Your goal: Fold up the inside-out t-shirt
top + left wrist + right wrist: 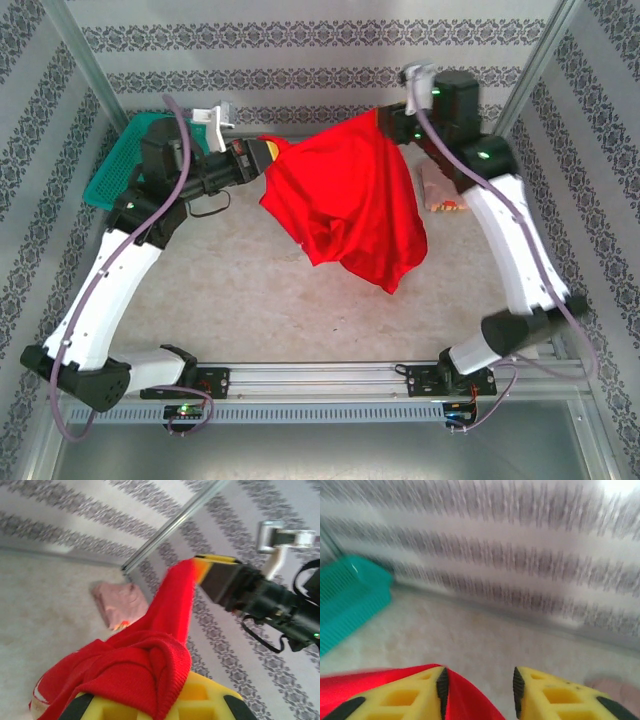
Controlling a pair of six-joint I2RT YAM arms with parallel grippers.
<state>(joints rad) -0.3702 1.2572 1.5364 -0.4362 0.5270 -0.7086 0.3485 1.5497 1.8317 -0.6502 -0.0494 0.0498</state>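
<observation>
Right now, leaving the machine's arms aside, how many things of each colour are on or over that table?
Red: 1, the t-shirt
Teal: 1, the basket
Pale pink: 1, the cloth
Total: 3

Striped patterned walls [300,40], beige tabletop [250,290] (metal corner posts [83,55]).

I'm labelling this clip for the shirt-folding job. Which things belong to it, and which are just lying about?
In the job: red t-shirt, held up; left gripper, shut on it; right gripper, open, cloth at one finger.
Lying about: teal basket, back left; pale pink shirt, back right.
</observation>
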